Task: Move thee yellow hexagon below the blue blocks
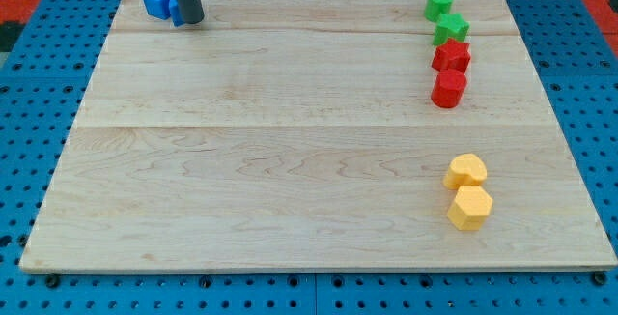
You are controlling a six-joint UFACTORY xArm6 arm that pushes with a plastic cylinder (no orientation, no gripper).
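The yellow hexagon (470,207) lies near the view's bottom right of the wooden board (290,160). Another yellow block (465,171), rounded in shape, touches it just above. The blue blocks (157,2) sit at the view's top left corner of the board; the left one is a cube, but I cannot make out the other's shape, as the rod partly hides it. My tip (189,20) rests on the board right against the blue blocks' right side, far from the yellow hexagon.
A column of blocks stands at the view's top right: a green block (438,4), a green star-like block (451,30), a red star-like block (451,56) and a red block (448,88). Blue pegboard (39,83) surrounds the board.
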